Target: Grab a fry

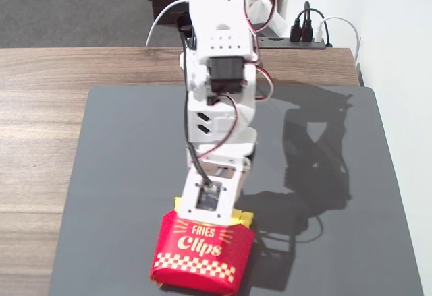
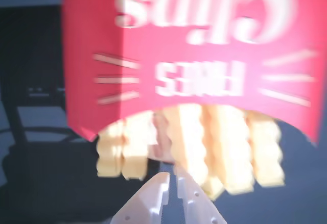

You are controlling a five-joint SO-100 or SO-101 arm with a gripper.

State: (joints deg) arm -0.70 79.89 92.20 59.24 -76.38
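The red "Fries Clips" carton [image 1: 202,252] lies on the dark mat near the front edge, and yellow fry ends [image 1: 243,218] poke out of its far side. Above that opening stands the white arm, whose wrist hides the fingers in the fixed view. The wrist view is blurred: the carton [image 2: 204,40] fills the top, and several notched yellow fries [image 2: 186,137] stick out toward me. My gripper [image 2: 172,174] comes up from the bottom edge. Its jaws are shut to a thin slit with nothing between them. The tips are right at the ends of the middle fries.
A dark grey mat [image 1: 135,174] covers most of the wooden table [image 1: 40,107]. A power strip with plugs [image 1: 304,36] lies at the back right, by the white wall. The arm's shadow falls on the mat to the right.
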